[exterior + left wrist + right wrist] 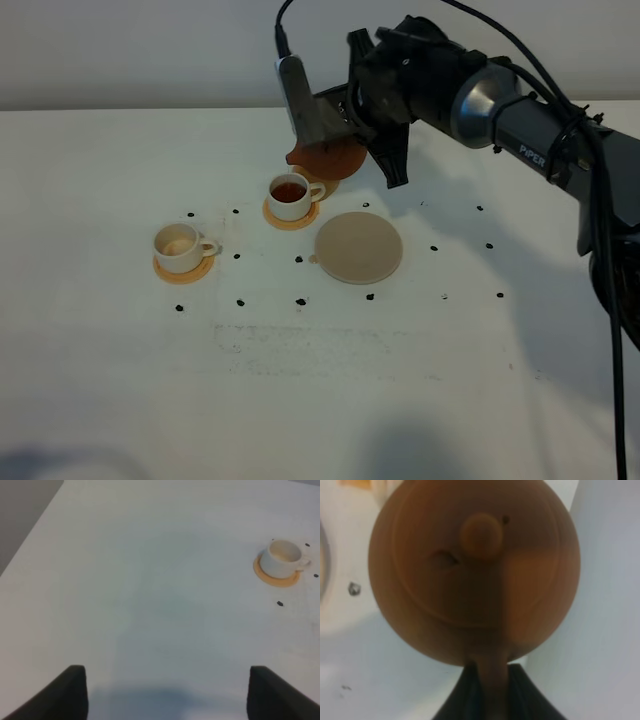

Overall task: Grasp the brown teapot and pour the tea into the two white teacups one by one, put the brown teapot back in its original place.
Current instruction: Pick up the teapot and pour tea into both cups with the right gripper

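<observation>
Right gripper [492,695] is clamped on the loop handle of the brown teapot [325,155]; the wrist view shows the jaws pressed in on the handle from both sides. Left gripper [167,672] is spread wide over bare table [150,580], holding nothing. The pot is in the air, tipped over the far cup [290,195], the one just beside the trivet [358,247]. That cup shows dark tea, so I'd call pour one done or nearly done. The near cup [180,245] looks pale inside, likely empty. Both cups sit on their coasters [183,268]. To do: pour into the near cup, then set the pot on the trivet, which has nothing on it. Spout-to-handle axis slopes down to the left in the high view, with the spout low toward the far cup and the handle high toward the arm. Lid is on, its knob [480,535] facing the wrist camera.
</observation>
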